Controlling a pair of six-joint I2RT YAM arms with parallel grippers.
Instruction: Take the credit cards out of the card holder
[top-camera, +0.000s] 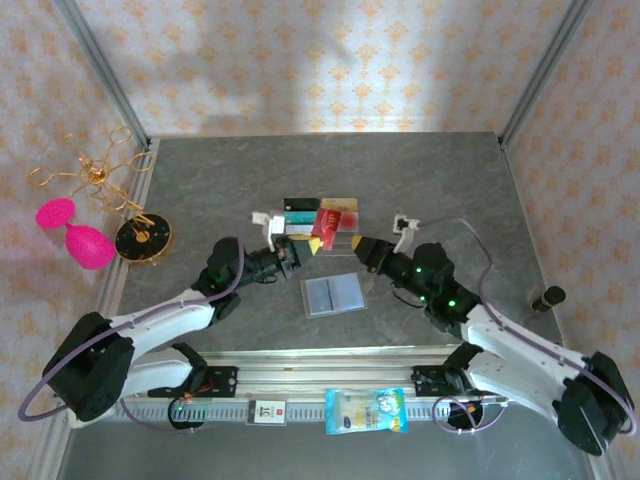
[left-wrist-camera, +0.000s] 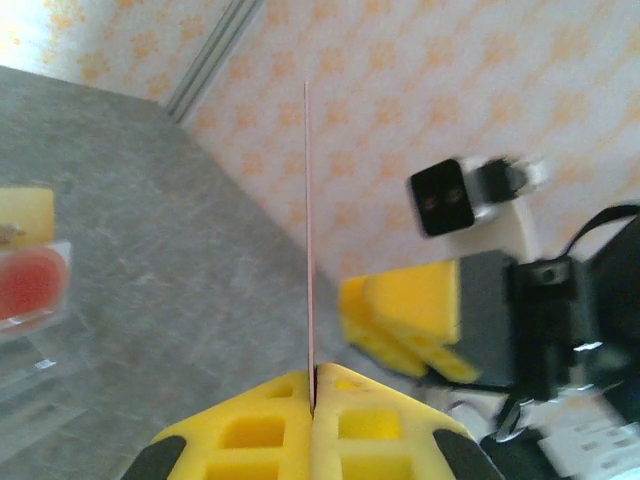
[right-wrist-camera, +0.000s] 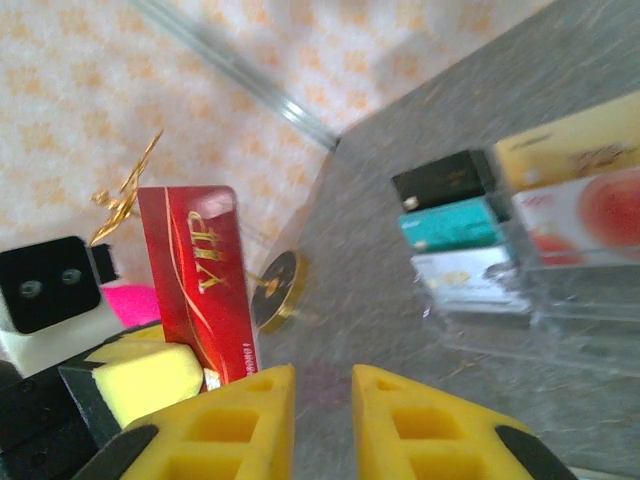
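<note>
Grey table (top-camera: 200, 190) under it all. Past the middle, a clear tray (right-wrist-camera: 560, 320) with cards (top-camera: 300, 214) lined up side by side in it. Just nearer than the tray, between the two arms, the card holder (top-camera: 333, 295): flat on the table, open like a little book, pale blue-grey inside, two halves.

Left gripper (left-wrist-camera: 312, 390) up by the tray, yellow pads pressed tight on a red card (right-wrist-camera: 200, 280). Right gripper (right-wrist-camera: 322, 390) facing it from the other side, near but apart, fingers a little spread, nothing between them.

From the right wrist: the red card's shiny face, standing upright, gold "VIP" letters; behind it black, teal, pale grey, yellow and red-and-white cards in the tray. From the left wrist: that red card edge-on, only a thin line rising from the pads.
</note>
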